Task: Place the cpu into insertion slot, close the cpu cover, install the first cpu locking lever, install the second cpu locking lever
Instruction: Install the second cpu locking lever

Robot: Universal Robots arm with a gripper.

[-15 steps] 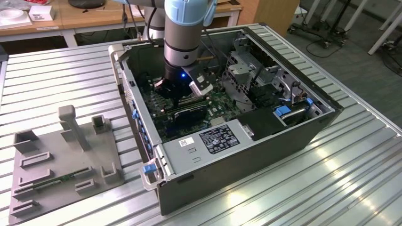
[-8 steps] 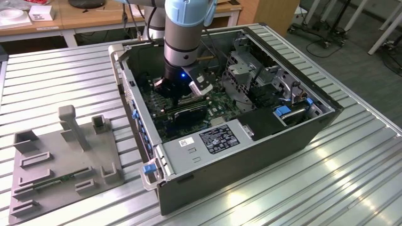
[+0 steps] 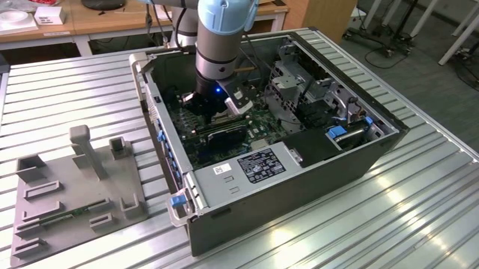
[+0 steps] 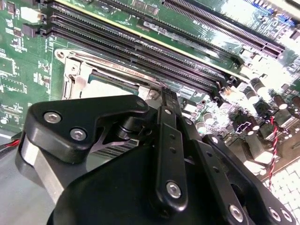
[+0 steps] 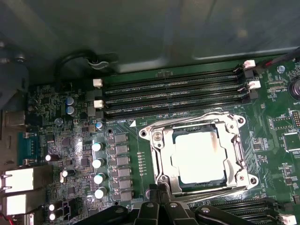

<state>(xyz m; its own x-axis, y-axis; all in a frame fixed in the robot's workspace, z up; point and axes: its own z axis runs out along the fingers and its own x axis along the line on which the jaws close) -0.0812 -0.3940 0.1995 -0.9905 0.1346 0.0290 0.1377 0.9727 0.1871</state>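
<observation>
The gripper (image 5: 159, 187) is hovering at the insertion slot (image 5: 159, 161) edge, fingers pressed together, gripping nothing; the cpu (image 5: 197, 157) is sitting under the cpu cover (image 5: 234, 126).

cpu (image 5: 199, 157) in insertion slot (image 5: 161, 161)

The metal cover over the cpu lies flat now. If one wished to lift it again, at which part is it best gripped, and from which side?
Probably the cpu cover is best pinched at a free frame edge, coming from above: it is a thin plate lying flat around the cpu, and its window offers no centre hold. The gripper sits at one edge.
</observation>
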